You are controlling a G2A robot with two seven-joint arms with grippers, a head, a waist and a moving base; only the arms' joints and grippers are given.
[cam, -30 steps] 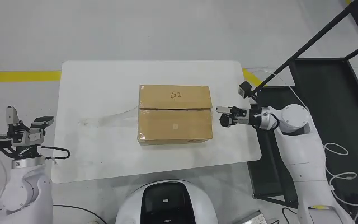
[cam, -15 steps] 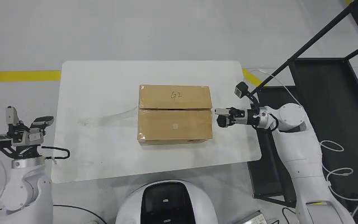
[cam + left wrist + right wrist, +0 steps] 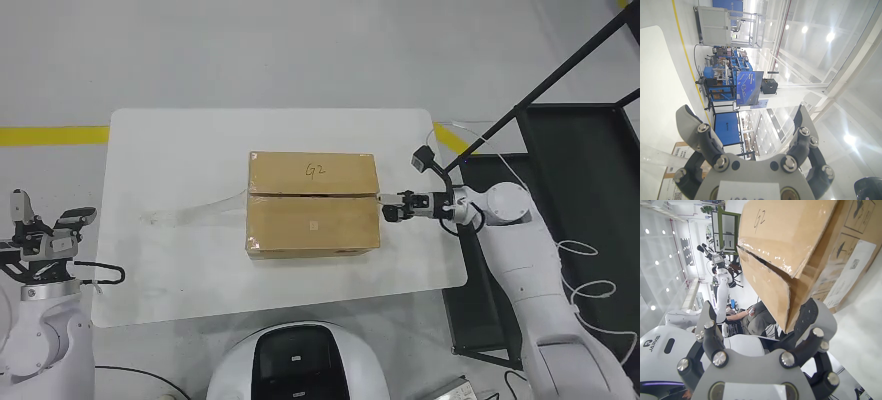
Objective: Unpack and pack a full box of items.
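Left gripper point(image 3: 48, 212) is hanging off the table's point(image 3: 170, 150) left edge, well apart from the work. Its fingers are spread wide w/ nothing between them, pointing up into the room. Box point(image 3: 313, 205) is sitting shut at table ctr, its two top flaps meeting along a seam point(image 3: 313, 194) running left-right, w/ shiny tape point(image 3: 772, 256) only on the flaps beside it. Right gripper point(image 3: 392, 210) is sitting at the box's right end, level w/ the seam; jaws are standing apart, not clamping anything. In the right wrist view the near flap's point(image 3: 762, 291) corner is poking in between the fingers, one pad point(image 3: 806, 315) just beside it; touching or not, can't tell. Seam is gaping a little at that end. Progress, as I'm judging it: barely started. Nothing's out of the box yet; opening the flaps, emptying, refilling & closing are all remaining.
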